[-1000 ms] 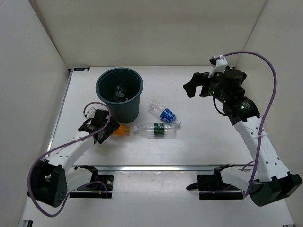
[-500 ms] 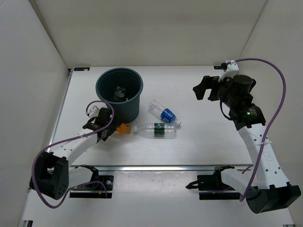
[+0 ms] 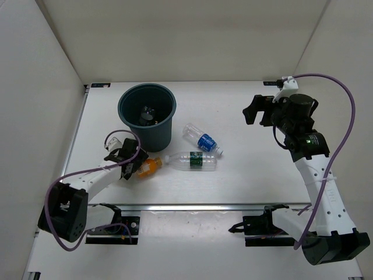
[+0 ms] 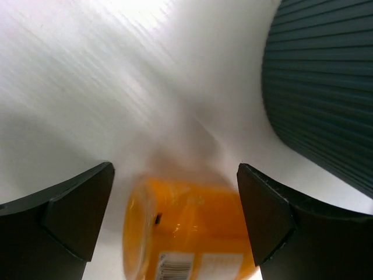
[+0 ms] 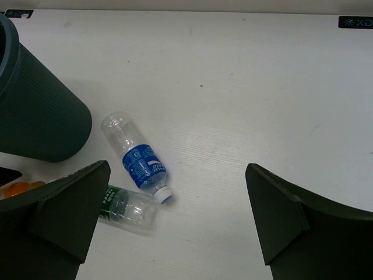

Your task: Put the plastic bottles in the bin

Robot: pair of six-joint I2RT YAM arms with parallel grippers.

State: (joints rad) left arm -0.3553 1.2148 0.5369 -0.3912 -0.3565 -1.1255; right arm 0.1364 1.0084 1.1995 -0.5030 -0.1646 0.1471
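Observation:
The bin [image 3: 147,125] stands upright at the back left, with dark items inside that I cannot make out. The orange bottle [image 3: 149,167] lies on the table in front of it. My left gripper [image 3: 130,165] is open with a jaw on either side of the orange bottle [image 4: 186,227], the bin's ribbed wall [image 4: 326,87] close on the right. A clear bottle with a green label [image 3: 192,161] and one with a blue label [image 3: 202,140] lie mid-table. My right gripper [image 3: 253,111] is open and empty, high above the table at the right.
The right wrist view looks down past the right gripper [image 5: 178,175] on the blue-label bottle [image 5: 140,160], the green-label bottle [image 5: 122,207], the bin [image 5: 35,111] and a sliver of the orange bottle [image 5: 14,188]. White walls enclose the table.
My left gripper has moved down a little, and the orange bottle lies slightly nearer and more exposed. My right gripper has swung right and away from the bin.

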